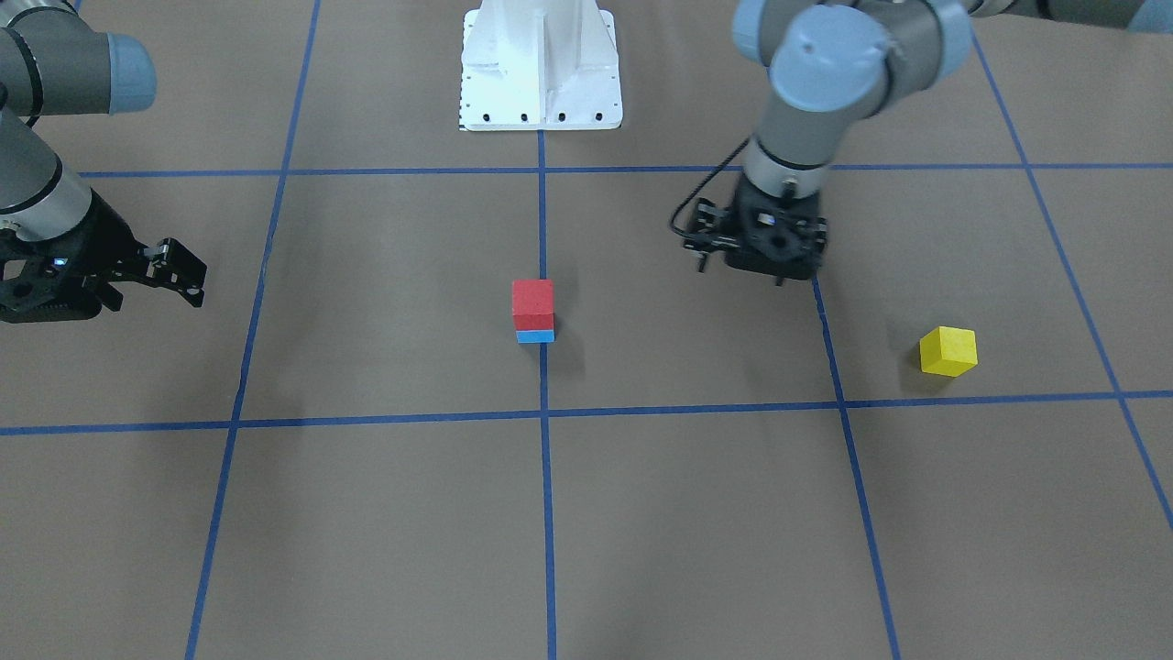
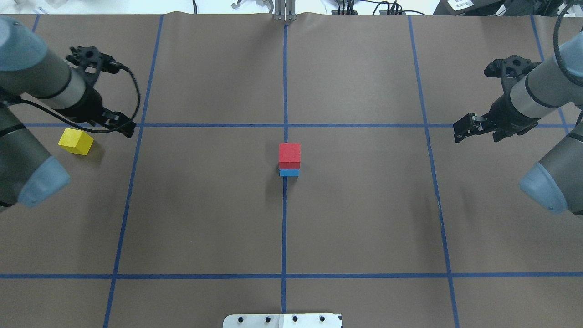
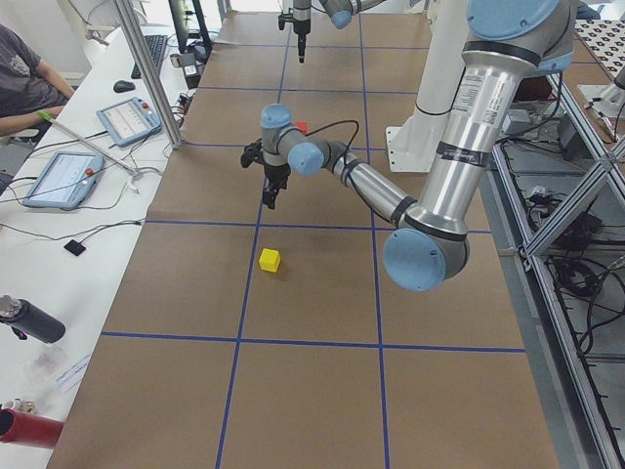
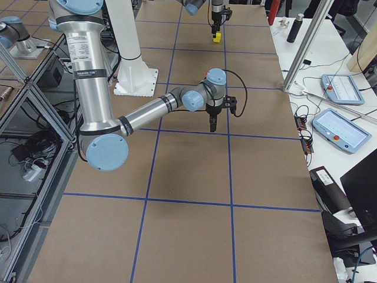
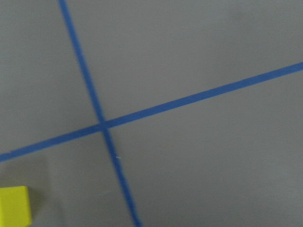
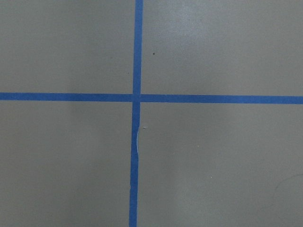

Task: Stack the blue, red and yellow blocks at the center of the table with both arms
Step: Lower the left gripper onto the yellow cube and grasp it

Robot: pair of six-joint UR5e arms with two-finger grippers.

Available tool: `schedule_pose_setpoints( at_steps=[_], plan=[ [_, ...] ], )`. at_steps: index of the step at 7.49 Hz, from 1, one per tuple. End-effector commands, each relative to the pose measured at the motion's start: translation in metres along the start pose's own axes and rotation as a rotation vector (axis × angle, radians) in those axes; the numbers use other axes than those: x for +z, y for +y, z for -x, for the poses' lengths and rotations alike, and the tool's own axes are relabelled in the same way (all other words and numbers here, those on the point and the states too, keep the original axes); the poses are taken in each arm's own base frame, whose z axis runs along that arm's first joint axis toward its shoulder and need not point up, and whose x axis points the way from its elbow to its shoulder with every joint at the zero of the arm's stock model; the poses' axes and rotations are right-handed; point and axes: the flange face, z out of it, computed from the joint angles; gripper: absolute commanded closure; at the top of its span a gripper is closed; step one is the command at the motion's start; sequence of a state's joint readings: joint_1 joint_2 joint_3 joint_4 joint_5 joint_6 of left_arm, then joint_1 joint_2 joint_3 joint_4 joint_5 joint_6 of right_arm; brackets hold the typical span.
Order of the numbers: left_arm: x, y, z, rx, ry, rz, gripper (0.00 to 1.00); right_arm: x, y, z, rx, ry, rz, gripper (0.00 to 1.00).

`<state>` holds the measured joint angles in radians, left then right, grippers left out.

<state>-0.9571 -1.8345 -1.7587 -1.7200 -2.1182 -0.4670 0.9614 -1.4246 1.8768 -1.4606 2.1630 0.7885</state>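
Stack at the centre of the tabletop (image 2: pixel 364 218): red block (image 2: pixel 289 155) sits squarely on blue block (image 2: pixel 289 172), on the middle tape line. Yellow block (image 2: pixel 76 141) lies alone toward the tabletop's left edge, flat on the surface. Left gripper (image 2: pixel 125 130) hangs over a tape crossing near the yellow block, not touching it. Right gripper (image 2: pixel 460 133) hangs toward the right edge. Neither carries a block; the finger spread of either cannot be told.
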Motion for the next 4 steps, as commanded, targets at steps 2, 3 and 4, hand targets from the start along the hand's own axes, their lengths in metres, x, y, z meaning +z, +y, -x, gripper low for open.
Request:
schedule_pose_setpoints(
  at_steps=[2, 3, 4],
  plan=[
    [0.062, 0.015, 0.110, 0.077, -0.003, 0.030, 0.00, -0.002, 0.003, -0.002, -0.004, -0.008, -0.011, 0.00],
    [0.069, 0.016, 0.115, 0.078, -0.006, 0.043, 0.00, -0.002, 0.003, -0.002, -0.004, -0.008, -0.011, 0.00],
    [0.074, 0.022, 0.121, 0.090, -0.007, 0.047, 0.00, -0.002, 0.003, -0.002, -0.002, -0.008, -0.011, 0.00]
  ],
)
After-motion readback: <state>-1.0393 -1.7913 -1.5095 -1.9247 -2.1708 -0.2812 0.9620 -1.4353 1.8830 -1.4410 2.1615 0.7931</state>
